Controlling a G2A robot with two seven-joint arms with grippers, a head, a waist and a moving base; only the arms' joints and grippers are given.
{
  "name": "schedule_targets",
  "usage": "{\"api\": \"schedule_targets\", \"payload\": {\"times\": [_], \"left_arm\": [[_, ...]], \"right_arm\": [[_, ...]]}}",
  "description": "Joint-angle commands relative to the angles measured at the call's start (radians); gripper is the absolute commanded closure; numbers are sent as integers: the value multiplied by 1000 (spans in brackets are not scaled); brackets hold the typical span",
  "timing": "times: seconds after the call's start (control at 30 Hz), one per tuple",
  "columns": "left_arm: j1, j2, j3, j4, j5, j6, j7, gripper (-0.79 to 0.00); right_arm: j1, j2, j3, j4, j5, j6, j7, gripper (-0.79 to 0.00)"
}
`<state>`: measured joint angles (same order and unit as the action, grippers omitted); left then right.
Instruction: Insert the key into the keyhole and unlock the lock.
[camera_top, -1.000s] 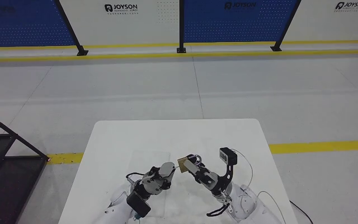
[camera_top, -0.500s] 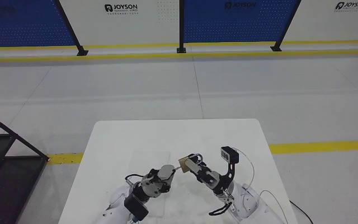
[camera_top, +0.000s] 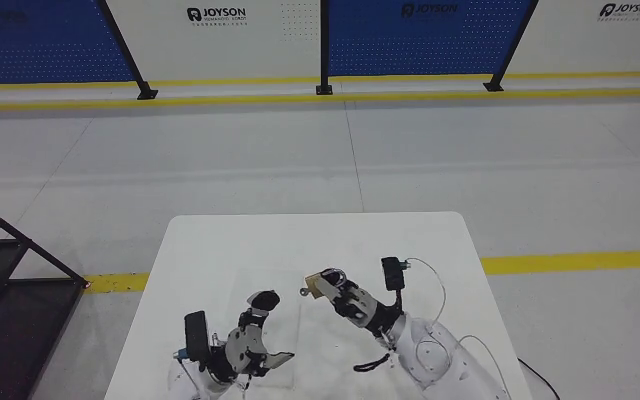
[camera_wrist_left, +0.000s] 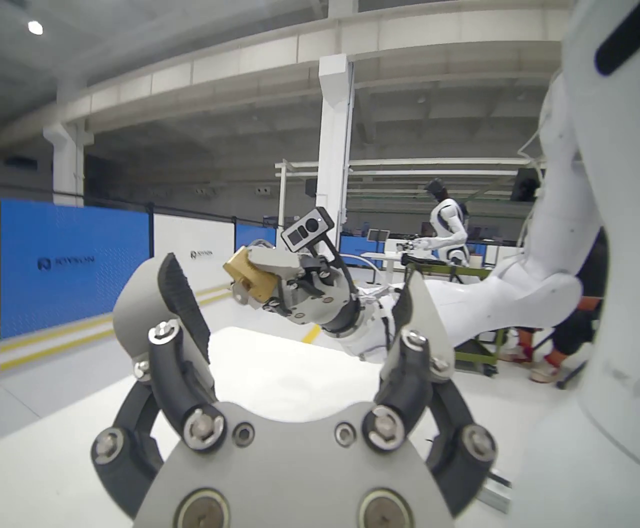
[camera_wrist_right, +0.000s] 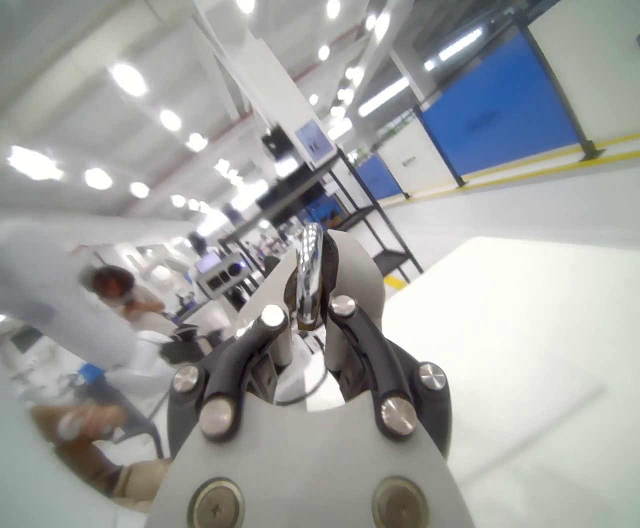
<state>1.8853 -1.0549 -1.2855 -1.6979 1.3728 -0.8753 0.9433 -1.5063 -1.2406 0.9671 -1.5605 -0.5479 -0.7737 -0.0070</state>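
2 grippers, 2 different stories. In the left wrist view the left gripper (camera_wrist_left: 295, 310) is spread wide with nothing in it. Up ahead of it the brass lock (camera_wrist_left: 249, 274) is clamped in the right gripper (camera_wrist_left: 272, 281). The right wrist view adds the grip itself: fingers (camera_wrist_right: 357, 280) pinching the chrome shackle (camera_wrist_right: 309, 272), with the lock body hidden behind them. A white table (camera_top: 250, 245) sits under both, with blue panels (camera_top: 420, 35) beyond. The key pokes off the lock toward the left gripper, its round bow showing.
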Motion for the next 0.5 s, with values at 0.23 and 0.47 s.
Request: {"api": "schedule_targets", "payload": {"times": [0.23, 0.47], "left_arm": [[142, 73, -256, -50, -270, -137, -137, -785], [144, 81, -317, -12, -367, -68, -213, -785]], "right_arm": [[133, -49, -155, 105, -76, 322, 169, 0], [253, -102, -284, 219, -95, 475, 318, 0]]}}
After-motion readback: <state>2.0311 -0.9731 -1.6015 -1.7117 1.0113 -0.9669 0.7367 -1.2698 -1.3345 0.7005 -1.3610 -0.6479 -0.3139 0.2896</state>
